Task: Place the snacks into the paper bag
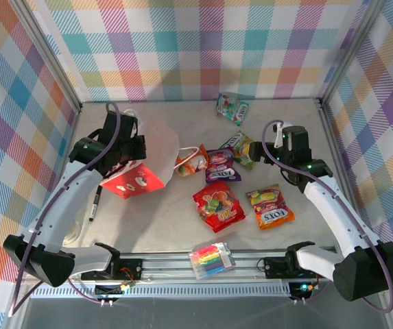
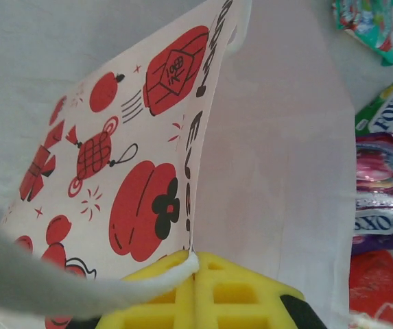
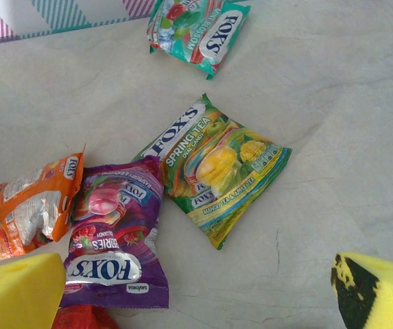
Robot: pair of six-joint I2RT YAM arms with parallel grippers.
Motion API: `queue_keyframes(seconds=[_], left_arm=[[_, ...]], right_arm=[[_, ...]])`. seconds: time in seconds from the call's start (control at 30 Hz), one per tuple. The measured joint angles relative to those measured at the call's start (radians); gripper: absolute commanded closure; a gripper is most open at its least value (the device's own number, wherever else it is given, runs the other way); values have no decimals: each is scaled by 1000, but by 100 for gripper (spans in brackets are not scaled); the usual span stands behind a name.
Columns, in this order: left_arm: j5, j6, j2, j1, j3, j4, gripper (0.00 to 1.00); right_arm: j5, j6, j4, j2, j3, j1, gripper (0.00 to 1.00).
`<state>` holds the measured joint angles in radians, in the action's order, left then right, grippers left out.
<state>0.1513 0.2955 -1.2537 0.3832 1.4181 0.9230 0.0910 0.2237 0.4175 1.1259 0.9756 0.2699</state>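
The left jaws are pinched shut on the rim of the paper bag (image 2: 134,171) at its white cord handle (image 2: 177,269). They appear to be tipping the bag so its mouth faces the snacks on the bench (image 1: 175,113). The right jaws hang spread wide and empty. The yellow-green pouch (image 3: 217,168) lies just ahead of them. The purple pouch (image 3: 117,233) touches it on the side toward the left jaws, and the orange pouch (image 3: 28,205) lies nearest the bag's mouth. The teal pouch (image 3: 199,31) sits far ahead, by the back wall (image 1: 182,62). The red pouch (image 1: 218,205) and orange-red pouch (image 1: 269,207) lie back toward the arm bases. No pouch looks bagged yet. Bare bench borders the yellow-green pouch's outer edges, which seems to leave room for a descent.
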Motion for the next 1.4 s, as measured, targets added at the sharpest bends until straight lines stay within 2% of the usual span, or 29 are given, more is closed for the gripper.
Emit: queue_keyframes(seconds=[0.23,0.47,0.7,0.83,0.97,1.13,1.27,1.4], left_arm=[[-135,53,0,-81,-2,-58,94],[-271,128,-7,-106,-42,-166,93],[-255,151,-35,-118,-42,-166,92],[-239,161,-11,-166,-70,-165,89],[-217,162,15,-207,-85,-130,76],[-188,153,13,-210,-84,-70,68],[-167,137,3,-212,-67,-37,53],[-153,116,-13,-219,-23,-8,44]], right_arm=[[7,-3,14,10,31,0,1],[7,-3,19,13,34,0,1],[7,-3,24,22,37,0,1],[6,0,27,24,37,0,1],[4,1,29,34,47,0,1],[3,8,30,45,48,0,1],[3,14,31,47,48,0,1],[3,24,34,47,48,0,1]])
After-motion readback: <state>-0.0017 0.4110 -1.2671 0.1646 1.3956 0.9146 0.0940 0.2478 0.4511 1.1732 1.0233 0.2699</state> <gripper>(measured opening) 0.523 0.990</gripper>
